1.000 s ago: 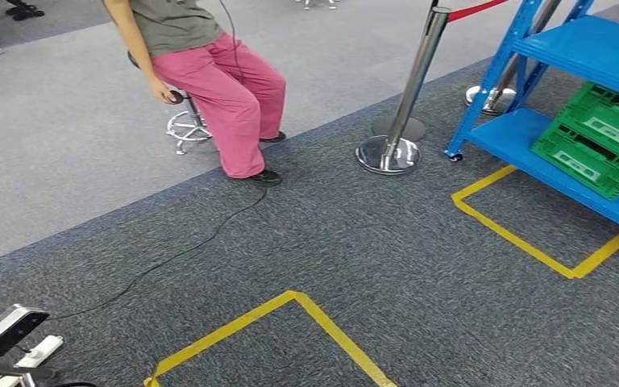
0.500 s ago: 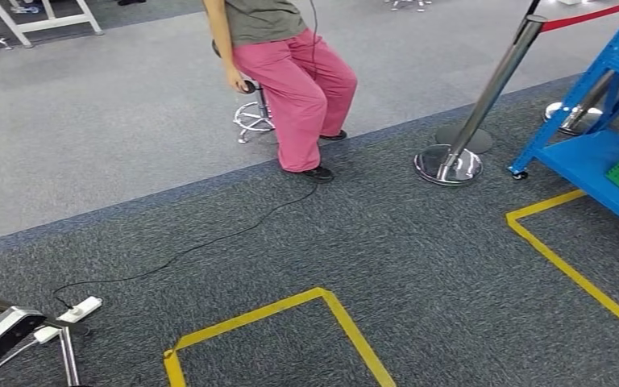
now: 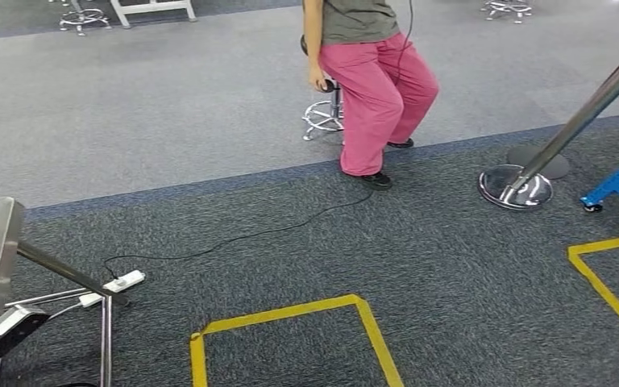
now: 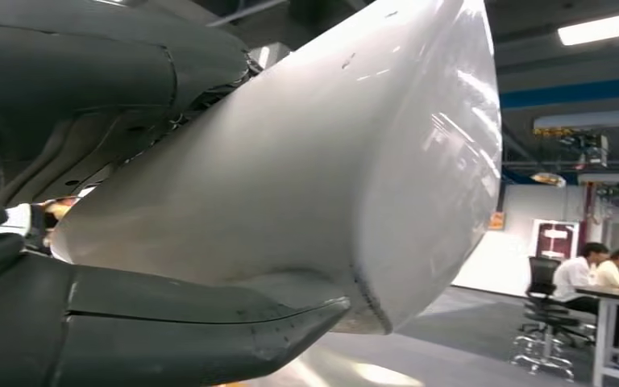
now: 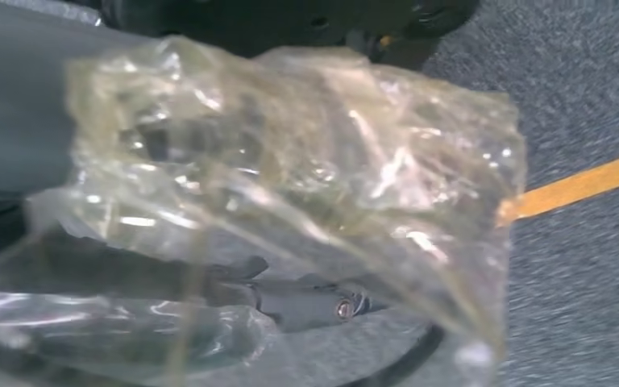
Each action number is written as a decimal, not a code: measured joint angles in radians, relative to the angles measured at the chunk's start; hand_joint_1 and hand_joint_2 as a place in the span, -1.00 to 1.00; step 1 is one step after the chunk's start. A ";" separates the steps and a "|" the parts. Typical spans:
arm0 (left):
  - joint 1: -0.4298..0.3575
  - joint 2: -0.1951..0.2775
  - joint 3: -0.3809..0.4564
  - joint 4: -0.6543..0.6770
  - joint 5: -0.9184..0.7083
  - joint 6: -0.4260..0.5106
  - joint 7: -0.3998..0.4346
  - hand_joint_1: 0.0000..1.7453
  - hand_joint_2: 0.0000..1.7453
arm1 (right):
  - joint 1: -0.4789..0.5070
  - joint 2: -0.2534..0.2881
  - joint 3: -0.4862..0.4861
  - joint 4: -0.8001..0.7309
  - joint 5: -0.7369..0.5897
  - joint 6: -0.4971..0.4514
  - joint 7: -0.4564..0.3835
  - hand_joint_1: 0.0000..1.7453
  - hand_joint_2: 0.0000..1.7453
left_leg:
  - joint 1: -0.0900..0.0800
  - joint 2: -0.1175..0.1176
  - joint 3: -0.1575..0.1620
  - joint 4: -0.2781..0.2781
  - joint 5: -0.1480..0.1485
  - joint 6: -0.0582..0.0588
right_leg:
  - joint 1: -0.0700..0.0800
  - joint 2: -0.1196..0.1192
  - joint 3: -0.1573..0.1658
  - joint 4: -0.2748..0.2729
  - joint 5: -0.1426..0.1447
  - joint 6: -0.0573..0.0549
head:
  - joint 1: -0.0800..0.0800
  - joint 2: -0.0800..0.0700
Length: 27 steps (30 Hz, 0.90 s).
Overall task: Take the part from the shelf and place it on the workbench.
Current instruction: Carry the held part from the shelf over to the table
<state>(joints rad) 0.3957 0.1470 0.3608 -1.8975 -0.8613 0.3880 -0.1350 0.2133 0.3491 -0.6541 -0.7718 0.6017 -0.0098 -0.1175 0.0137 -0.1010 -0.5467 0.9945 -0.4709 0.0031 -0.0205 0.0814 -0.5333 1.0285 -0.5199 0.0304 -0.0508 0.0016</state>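
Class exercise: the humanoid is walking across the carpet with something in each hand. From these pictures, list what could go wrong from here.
1. The black cable and white power strip lie across the dark carpet; if the walking path crosses them, a foot could snag.
2. The right hand holds a crinkled clear plastic bag; slippery film might slide loose.
3. A person in pink trousers sits close by.
4. The left hand grips a smooth white curved part; it might slip.

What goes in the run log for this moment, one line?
phase: carrying | right hand: holds clear plastic bag | left hand: holds white part | ahead: yellow floor tape, seated person
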 joint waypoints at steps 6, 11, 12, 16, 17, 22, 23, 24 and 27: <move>-0.001 0.000 0.003 0.000 0.000 -0.002 -0.002 1.00 1.00 | -0.007 0.000 -0.012 0.006 0.017 0.006 -0.010 -1.00 -1.00 | 0.006 0.033 -0.051 0.066 -0.031 -0.033 | 0.004 -0.045 0.018 -0.034 0.004 -0.032 | -0.004 0.000; -0.003 0.000 0.001 0.002 0.000 -0.003 -0.002 1.00 1.00 | -0.009 0.000 -0.022 0.013 0.021 0.006 -0.011 -1.00 -1.00 | 0.006 0.094 -0.147 0.282 -0.110 -0.038 | 0.019 -0.126 0.019 -0.034 -0.004 -0.045 | -0.008 0.000; -0.002 0.000 0.001 0.002 0.000 -0.003 -0.002 1.00 1.00 | -0.011 0.000 -0.023 0.015 0.022 0.007 -0.012 -1.00 -1.00 | 0.005 0.099 -0.122 0.238 -0.081 -0.035 | 0.020 -0.141 0.019 -0.034 -0.006 -0.045 | -0.008 0.000; -0.004 0.000 0.001 0.002 0.000 -0.002 -0.002 1.00 1.00 | -0.018 0.000 -0.029 0.019 0.029 0.008 -0.014 -1.00 -1.00 | -0.009 0.170 -0.004 0.025 -0.015 -0.015 | 0.031 -0.185 0.032 -0.032 -0.021 -0.034 | -0.006 0.000; -0.004 0.000 0.002 0.002 0.000 -0.002 -0.002 1.00 1.00 | -0.019 0.000 -0.029 0.020 0.030 0.008 -0.015 -1.00 -1.00 | -0.013 0.169 -0.004 0.018 -0.018 -0.010 | 0.032 -0.195 0.036 -0.033 -0.023 -0.030 | -0.006 0.000; -0.003 0.000 0.006 0.002 0.001 -0.001 -0.002 1.00 1.00 | -0.021 -0.002 -0.035 0.023 0.034 0.008 -0.020 -1.00 -1.00 | -0.007 0.112 -0.007 0.005 -0.004 0.016 | 0.022 -0.117 -0.007 0.074 -0.091 -0.005 | -0.002 0.000; -0.005 -0.001 0.006 0.002 0.001 -0.001 -0.002 1.00 1.00 | -0.020 -0.002 -0.036 0.025 0.034 0.008 -0.020 -1.00 -1.00 | -0.007 0.101 -0.009 0.005 -0.004 0.018 | 0.020 -0.096 -0.043 0.143 -0.123 -0.003 | -0.001 0.000; -0.005 -0.002 0.005 0.002 0.001 -0.001 -0.002 1.00 1.00 | -0.020 -0.002 -0.038 0.026 0.034 0.008 -0.020 -1.00 -1.00 | -0.007 0.091 -0.010 0.005 -0.004 0.020 | 0.019 -0.087 -0.077 0.208 -0.146 -0.002 | -0.001 0.000; -0.003 -0.003 0.005 0.002 0.001 -0.002 -0.002 1.00 1.00 | -0.020 -0.002 -0.042 0.028 0.034 0.008 -0.021 -1.00 -1.00 | -0.007 0.059 -0.008 0.006 -0.005 0.019 | 0.018 -0.082 -0.093 0.215 -0.107 -0.002 | -0.001 0.000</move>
<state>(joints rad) 0.3923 0.1438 0.3655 -1.8956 -0.8598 0.3864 -0.1373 0.1928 0.3471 -0.6958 -0.7436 0.6359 -0.0014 -0.1382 0.0068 -0.0423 -0.5547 1.0005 -0.4756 0.0222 -0.0025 -0.0007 -0.6267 1.2438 -0.6271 0.0289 -0.0519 0.0015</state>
